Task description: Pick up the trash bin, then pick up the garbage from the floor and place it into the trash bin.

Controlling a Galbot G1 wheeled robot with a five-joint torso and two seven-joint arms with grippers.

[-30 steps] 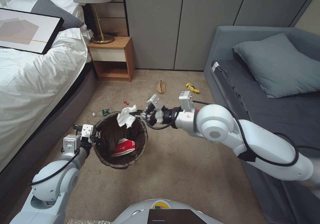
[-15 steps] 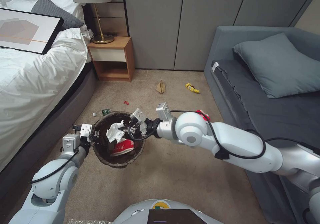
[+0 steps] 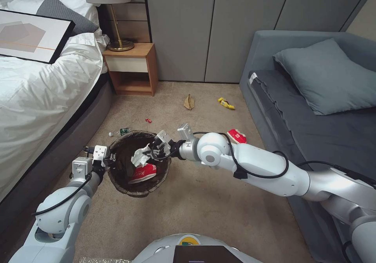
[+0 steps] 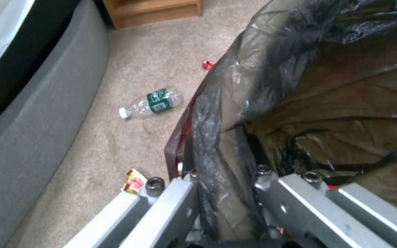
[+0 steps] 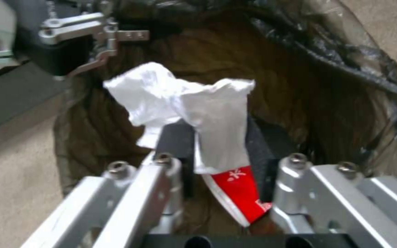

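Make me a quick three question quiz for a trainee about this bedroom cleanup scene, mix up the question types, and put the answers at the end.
1. True or false: the left hand grips the rim of the trash bin.
2. Multiple choice: what does the right hand hold over the bin? A) a green-labelled bottle B) crumpled white tissue C) a yellow packet
3. Fill in: inside the bin, under the tissue, lies a ____-and-white wrapper.

Key
1. True; its fingers straddle the bag-covered rim.
2. B. The bottle and yellow packet lie on the carpet.
3. Red.
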